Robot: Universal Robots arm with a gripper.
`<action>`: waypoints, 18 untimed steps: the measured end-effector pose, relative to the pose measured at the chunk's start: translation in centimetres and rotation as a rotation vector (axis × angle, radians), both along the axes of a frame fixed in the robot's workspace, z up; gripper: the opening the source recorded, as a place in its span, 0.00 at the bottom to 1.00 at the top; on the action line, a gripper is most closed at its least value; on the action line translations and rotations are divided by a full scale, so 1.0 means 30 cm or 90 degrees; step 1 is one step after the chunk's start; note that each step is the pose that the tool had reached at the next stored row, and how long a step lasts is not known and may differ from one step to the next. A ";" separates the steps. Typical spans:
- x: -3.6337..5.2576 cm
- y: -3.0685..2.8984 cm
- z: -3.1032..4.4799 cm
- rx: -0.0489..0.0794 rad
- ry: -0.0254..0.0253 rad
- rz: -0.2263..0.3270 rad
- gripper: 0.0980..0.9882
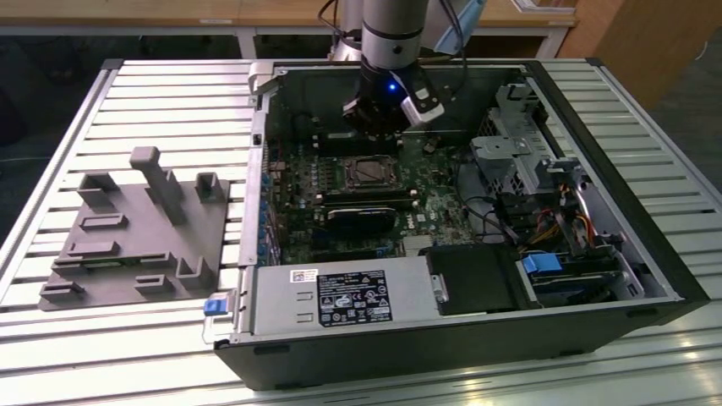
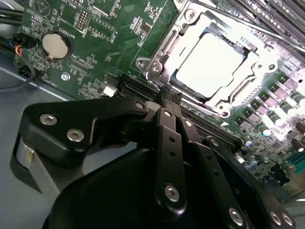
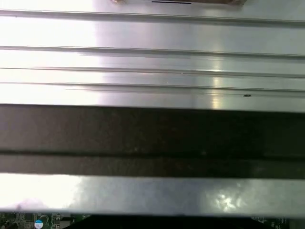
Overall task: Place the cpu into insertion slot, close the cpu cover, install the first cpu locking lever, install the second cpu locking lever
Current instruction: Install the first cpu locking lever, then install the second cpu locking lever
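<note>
From my station, the gripper fills the lower half of the second wrist view, its black fingers pressed together with nothing between them, tips just short of the insertion slot. The cpu sits in that slot at upper right of the frame, its top washed out by glare; the cpu cover lies closed around it. I cannot make out the locking levers' positions. A coin cell sits upper left on the green board. In the exterior view, the gripper hangs above the socket inside the open computer case; a grey fixture rests on the slatted table at left.
</note>
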State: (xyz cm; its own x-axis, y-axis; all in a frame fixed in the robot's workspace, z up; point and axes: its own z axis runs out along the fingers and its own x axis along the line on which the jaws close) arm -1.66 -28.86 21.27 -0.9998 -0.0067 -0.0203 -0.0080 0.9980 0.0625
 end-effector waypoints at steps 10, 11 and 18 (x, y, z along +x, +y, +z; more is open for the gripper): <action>0.000 -0.014 0.000 0.000 0.0000 0.000 0.01; 0.000 -0.015 0.000 0.000 0.0000 0.000 0.01; 0.000 -0.023 0.000 0.000 0.0001 0.000 0.01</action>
State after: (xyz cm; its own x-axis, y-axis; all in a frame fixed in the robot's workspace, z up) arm -1.66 -29.53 21.28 -0.9998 -0.0067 -0.0202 -0.0080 0.9980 0.0624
